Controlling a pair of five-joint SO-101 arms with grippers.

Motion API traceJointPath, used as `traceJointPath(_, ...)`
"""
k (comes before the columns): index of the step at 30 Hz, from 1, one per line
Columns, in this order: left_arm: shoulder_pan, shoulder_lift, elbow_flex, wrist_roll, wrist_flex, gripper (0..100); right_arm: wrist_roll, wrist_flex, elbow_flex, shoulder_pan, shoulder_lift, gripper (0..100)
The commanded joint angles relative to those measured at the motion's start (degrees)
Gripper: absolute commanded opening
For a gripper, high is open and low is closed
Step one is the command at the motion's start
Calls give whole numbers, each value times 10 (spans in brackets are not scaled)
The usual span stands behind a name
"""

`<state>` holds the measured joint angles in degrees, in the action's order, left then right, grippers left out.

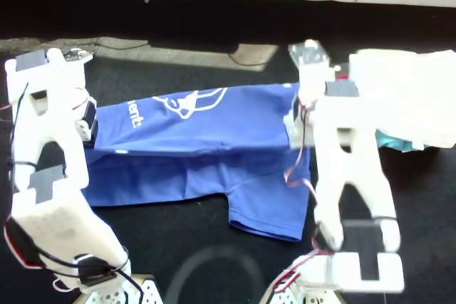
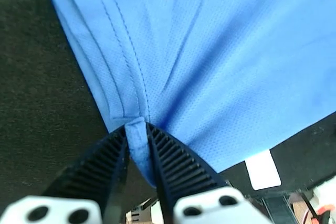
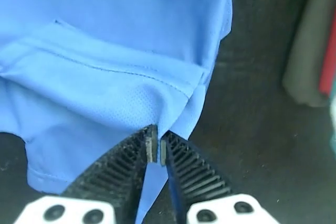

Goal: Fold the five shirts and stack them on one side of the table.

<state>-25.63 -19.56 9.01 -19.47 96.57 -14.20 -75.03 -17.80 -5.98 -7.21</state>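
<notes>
The shirt [image 1: 192, 151] lay half-folded at the centre of the counter [image 1: 171, 247]. The left claw [image 2: 137, 148] pinched its edge at 9 o'clock, and the right claw [image 3: 156, 148] pinched its edge at 3. A stack [image 1: 406, 97] of folded ones sat at 2 o'clock, count unclear. This fold seemed unfinished.

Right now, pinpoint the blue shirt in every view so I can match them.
High view: blue shirt lies centre, partly folded.
Left wrist view: blue shirt, stitched edge pinched in the left tool.
Right wrist view: blue shirt, hem pinched in the right tool.
Shared landmark: the black table beneath.
</notes>
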Motion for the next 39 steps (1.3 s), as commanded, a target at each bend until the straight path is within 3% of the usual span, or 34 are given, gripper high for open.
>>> traceJointPath(1, -3, 65, -65, -6, -38, 10, -8, 16, -65, 8, -87, 6)
traceJointPath(6, -7, 84, -156, -36, -88, 10, -18, 1, -67, 19, -131, 6)
traceJointPath(14, -38, 80, -173, -60, -112, 10, -65, -16, -74, 73, -131, 6)
traceJointPath(20, -41, 80, -174, -79, -115, 10, -65, -49, -78, 51, -132, 6)
traceJointPath(31, -41, 80, -263, -107, -197, 14, -61, 30, -197, 20, -136, 6)
traceJointPath(39, -70, 87, -216, -110, -167, 171, -64, -78, -145, 1, -137, 71)
